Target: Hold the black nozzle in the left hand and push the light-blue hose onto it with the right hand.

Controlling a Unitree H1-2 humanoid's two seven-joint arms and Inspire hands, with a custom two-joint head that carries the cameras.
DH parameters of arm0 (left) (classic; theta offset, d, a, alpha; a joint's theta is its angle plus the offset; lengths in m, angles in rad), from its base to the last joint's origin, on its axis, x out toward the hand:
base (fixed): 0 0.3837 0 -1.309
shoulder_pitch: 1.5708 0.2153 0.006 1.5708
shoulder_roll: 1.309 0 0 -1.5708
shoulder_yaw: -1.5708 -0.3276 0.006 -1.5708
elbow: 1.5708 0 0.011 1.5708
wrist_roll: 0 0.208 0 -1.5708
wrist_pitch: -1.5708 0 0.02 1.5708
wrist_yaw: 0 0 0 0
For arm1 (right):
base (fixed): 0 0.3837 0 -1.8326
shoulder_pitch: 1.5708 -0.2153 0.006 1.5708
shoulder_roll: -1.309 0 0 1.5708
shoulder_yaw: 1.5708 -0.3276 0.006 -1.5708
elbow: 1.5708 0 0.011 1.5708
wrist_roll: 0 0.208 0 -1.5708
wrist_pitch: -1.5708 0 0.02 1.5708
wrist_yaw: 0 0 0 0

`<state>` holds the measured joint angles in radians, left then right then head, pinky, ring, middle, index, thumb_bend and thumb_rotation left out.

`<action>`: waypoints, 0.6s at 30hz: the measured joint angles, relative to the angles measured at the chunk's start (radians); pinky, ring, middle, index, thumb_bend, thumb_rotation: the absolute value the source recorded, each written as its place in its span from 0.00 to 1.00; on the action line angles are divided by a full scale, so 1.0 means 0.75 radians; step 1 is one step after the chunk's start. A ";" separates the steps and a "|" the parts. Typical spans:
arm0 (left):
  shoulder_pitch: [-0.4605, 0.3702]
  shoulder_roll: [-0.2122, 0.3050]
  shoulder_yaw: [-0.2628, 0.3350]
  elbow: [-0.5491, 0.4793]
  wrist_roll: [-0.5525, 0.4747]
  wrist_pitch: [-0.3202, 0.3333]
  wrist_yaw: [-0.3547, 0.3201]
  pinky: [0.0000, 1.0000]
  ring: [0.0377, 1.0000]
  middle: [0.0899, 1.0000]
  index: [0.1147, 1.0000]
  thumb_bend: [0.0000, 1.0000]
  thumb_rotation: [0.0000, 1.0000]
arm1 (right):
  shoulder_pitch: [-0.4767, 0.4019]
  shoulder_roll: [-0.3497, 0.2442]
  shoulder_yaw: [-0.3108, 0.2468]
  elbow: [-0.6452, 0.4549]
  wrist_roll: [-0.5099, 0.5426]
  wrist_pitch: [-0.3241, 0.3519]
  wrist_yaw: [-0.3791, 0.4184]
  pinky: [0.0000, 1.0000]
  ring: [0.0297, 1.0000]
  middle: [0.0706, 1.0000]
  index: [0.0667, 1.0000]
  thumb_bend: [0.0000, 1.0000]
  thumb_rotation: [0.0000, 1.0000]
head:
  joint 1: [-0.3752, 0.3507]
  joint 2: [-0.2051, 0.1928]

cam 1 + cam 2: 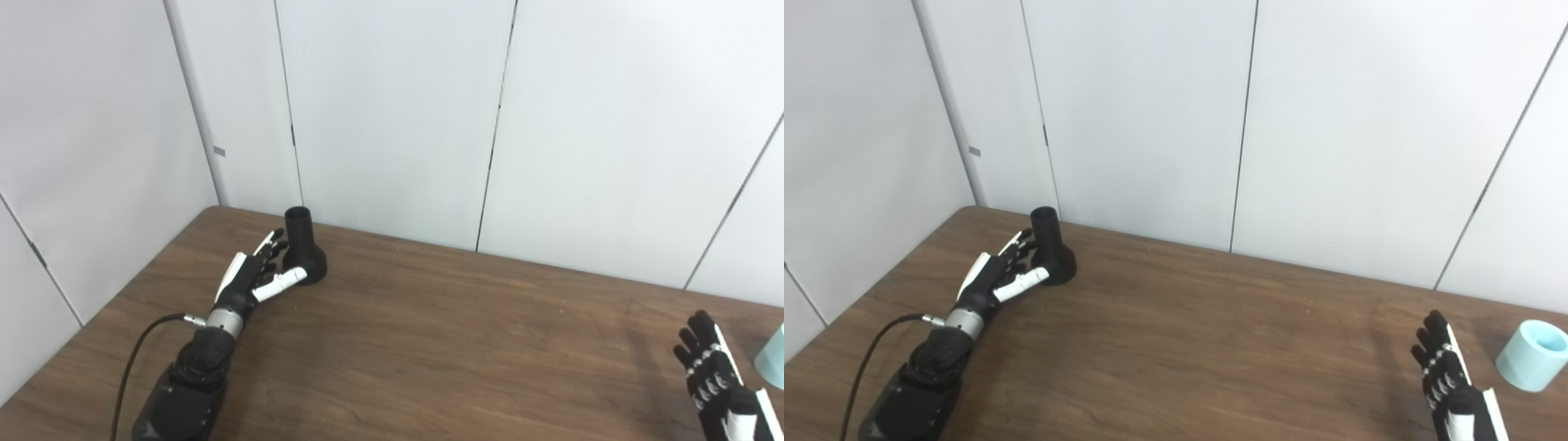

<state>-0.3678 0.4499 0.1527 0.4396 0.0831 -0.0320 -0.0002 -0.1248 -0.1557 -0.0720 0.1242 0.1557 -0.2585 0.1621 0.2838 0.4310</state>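
Observation:
The black nozzle stands upright on its wide base at the far left of the brown table, near the wall. My left hand is open beside it, fingers spread on its left and thumb reaching in front of its base, holding nothing. The light-blue hose piece, a short open cylinder, stands at the table's right edge; it is cut off in the left eye view. My right hand is open, fingers straight, to the left of the hose and apart from it.
White wall panels rise right behind the table's far edge and along its left side. A black cable runs from my left wrist down to the bottom edge.

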 measured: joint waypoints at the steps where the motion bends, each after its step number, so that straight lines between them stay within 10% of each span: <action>1: -0.022 0.001 -0.001 0.034 -0.001 -0.005 0.000 0.97 0.99 0.91 0.92 1.00 0.54 | 0.000 0.000 0.000 0.000 -0.001 0.000 0.000 0.97 1.00 1.00 0.99 0.74 1.00 | -0.002 0.002; 18: -0.272 0.041 -0.162 0.475 0.175 -0.136 0.097 0.90 0.94 0.89 0.90 1.00 0.48 | 0.012 0.002 0.002 -0.026 -0.017 0.002 -0.011 0.97 1.00 1.00 0.99 0.74 1.00 | -0.029 0.012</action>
<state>-0.5716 0.4807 0.0309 0.7959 0.2143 -0.1342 0.0724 -0.1160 -0.1545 -0.0706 0.1046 0.1429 -0.2573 0.1542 0.2623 0.4403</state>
